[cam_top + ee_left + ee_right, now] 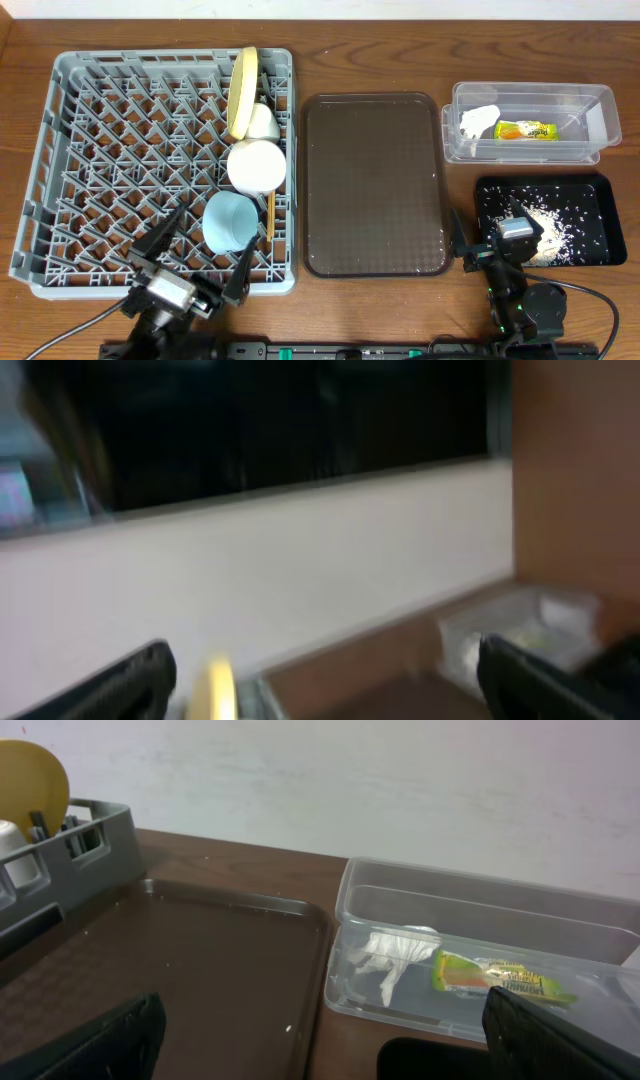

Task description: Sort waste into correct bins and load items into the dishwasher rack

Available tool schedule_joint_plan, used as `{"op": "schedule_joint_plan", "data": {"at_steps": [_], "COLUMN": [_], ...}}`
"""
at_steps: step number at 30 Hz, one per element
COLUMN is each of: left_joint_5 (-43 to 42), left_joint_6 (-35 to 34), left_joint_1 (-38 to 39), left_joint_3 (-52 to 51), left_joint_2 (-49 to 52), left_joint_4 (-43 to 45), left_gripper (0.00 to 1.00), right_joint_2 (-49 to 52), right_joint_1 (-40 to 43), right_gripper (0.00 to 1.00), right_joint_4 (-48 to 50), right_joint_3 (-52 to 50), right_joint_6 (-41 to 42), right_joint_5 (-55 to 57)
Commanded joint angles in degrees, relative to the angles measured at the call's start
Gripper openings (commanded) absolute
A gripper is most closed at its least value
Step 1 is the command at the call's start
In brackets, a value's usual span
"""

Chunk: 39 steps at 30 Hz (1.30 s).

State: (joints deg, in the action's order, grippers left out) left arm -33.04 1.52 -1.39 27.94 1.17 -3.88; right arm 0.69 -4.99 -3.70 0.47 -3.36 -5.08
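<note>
**Waste binned, dishes racked, both arms empty**

Waste and dishes all appear sorted, so the task looks about done.

The left gripper hangs over the near edge of the large grey pegged plastic rack, fingers spread wide, holding nothing. Just beyond its jaws lies the light blue bowl, with the thin wooden chopsticks beside it. Further on come the white bowl, the small white cup and the round yellow plate. The plate stands on edge, probably so the pegs can prop it.

The right gripper is also wide and empty. Its jaws sit at the near left corner of the shallow black tray, which holds the white rice scraps. Left of them lies the bare brown serving tray. Beyond is the clear plastic container, holding the crumpled white napkin and the yellow-green snack wrapper.

Only the overhead view shows the rice. The right wrist view shows the napkin and wrapper through the clear wall. The left wrist view is blurred, mostly wall.
</note>
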Motion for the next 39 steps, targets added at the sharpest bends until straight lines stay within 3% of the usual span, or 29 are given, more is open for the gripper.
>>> {"op": "schedule_joint_plan", "data": {"at_steps": [1, 7, 15, 19, 28, 39], "left_joint_5": [1.27, 6.19, 12.81, 16.85, 22.36, 26.23], "left_joint_6": [0.33, 0.31, 0.31, 0.26, -0.44, -0.13], "left_joint_1": [0.24, 0.24, 0.24, 0.24, 0.26, 0.24], "left_joint_3": [-6.32, -17.09, -25.55, -27.74, -27.71, -27.71], "left_joint_2": [-1.01, -1.05, -1.05, -1.05, -1.05, -1.07], "left_joint_4": [7.85, 19.71, 21.35, 19.06, 0.13, 0.44], "left_gripper": [0.97, 0.97, 0.97, 0.97, 0.97, 0.97], "right_joint_2": [-0.37, -0.37, -0.37, -0.37, -0.37, -0.37], "right_joint_1": [0.81, 0.81, 0.81, 0.81, 0.81, 0.81], "right_gripper": [0.99, 0.99, 0.99, 0.99, 0.99, 0.99], "right_joint_4": [-0.20, -0.20, -0.20, -0.20, -0.20, -0.20], "right_joint_3": [-0.15, -0.15, -0.15, -0.15, -0.15, -0.15], "right_joint_6": [0.72, 0.72, 0.72, 0.72, 0.72, 0.72], "right_joint_5": [0.57, 0.57, 0.57, 0.57, 0.57, 0.57]}}
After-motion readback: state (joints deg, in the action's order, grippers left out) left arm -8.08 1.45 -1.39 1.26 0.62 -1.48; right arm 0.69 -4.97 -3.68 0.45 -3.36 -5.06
